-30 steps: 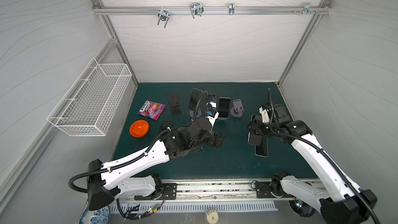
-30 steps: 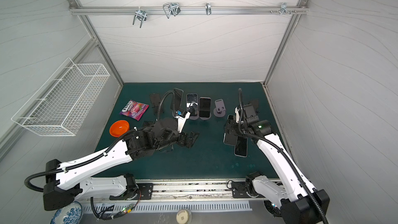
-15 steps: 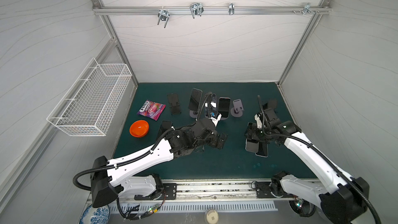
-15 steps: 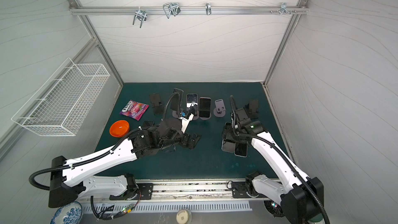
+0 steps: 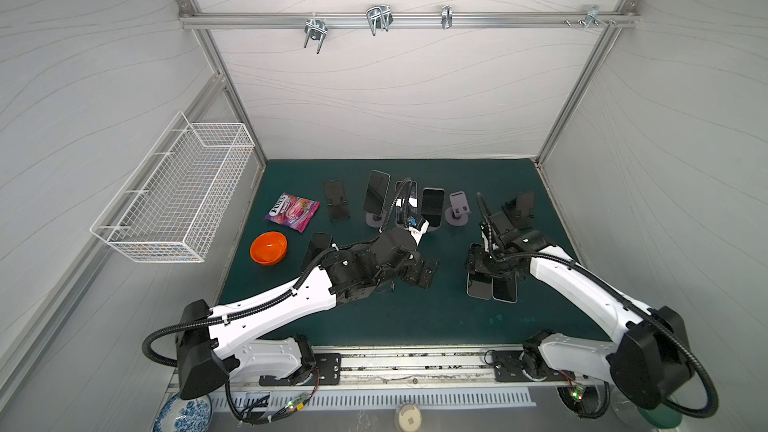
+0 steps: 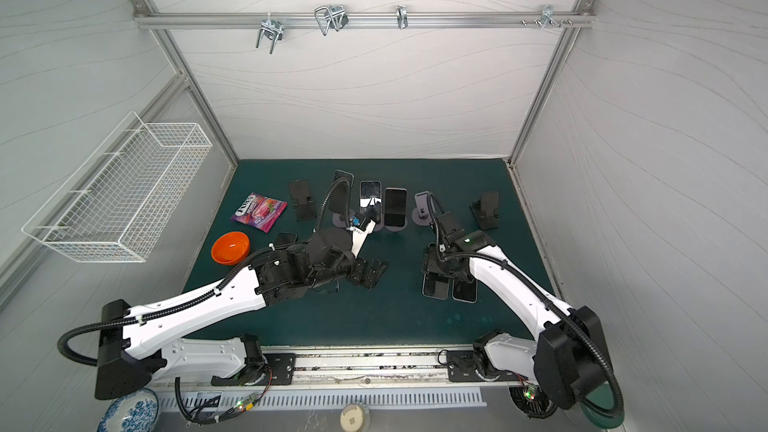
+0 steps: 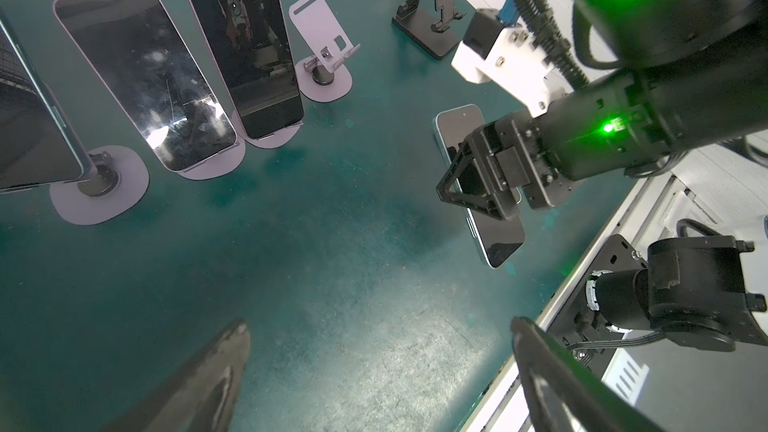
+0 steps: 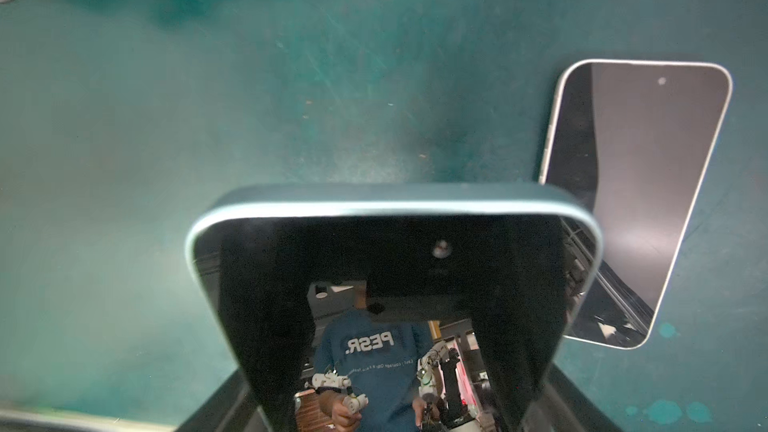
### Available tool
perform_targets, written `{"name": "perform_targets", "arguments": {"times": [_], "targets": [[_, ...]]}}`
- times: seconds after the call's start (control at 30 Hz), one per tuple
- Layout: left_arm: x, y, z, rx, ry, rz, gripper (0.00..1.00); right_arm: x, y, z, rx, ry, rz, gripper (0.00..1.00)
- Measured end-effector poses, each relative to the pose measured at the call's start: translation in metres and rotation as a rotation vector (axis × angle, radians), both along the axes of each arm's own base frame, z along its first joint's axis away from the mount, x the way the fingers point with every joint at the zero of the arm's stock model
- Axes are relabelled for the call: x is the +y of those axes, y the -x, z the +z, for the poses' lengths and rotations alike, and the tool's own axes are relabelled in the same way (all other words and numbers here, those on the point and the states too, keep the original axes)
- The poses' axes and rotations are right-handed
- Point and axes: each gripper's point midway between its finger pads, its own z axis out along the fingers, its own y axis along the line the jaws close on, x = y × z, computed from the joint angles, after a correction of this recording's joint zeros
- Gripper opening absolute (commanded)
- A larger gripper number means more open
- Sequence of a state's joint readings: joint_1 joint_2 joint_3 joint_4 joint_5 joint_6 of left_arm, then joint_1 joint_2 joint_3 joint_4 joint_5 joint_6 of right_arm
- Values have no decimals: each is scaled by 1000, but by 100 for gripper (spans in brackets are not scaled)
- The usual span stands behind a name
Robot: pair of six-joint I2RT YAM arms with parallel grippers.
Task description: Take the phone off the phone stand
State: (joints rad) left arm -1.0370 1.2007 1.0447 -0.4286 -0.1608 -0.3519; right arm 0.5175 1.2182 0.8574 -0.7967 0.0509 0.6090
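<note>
Toward the near right of the dark green mat (image 5: 415, 317), the right gripper (image 7: 496, 191) stays pinched on the teal-edged black-screened phone (image 8: 395, 284), brought down and nearer over the last second beside a silver-edged phone (image 8: 636, 201) lying flat, so only the release looks left. Mid-mat the left gripper (image 7: 378, 324) hangs spread and empty; farther back, three glossy phones (image 7: 137, 76) lean on lilac round-based stands (image 7: 99, 184)

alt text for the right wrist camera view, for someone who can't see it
A teal-edged phone fills the foreground, gripped at its sides by the right hand over a green mat. A second phone lies flat on the mat beside it; the held dark screen reflects a person in a blue shirt.
</note>
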Motion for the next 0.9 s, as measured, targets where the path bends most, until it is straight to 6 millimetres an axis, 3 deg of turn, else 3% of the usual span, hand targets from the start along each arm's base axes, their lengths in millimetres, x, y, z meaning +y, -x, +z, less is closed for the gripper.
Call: {"name": "perform_targets", "arguments": {"times": [0.57, 0.9], "targets": [[7, 1, 6, -24, -6, 4, 99, -3, -8, -43, 96, 93, -39, 0], [8, 0, 7, -28, -8, 8, 99, -4, -13, -51, 96, 118, -40, 0]]}}
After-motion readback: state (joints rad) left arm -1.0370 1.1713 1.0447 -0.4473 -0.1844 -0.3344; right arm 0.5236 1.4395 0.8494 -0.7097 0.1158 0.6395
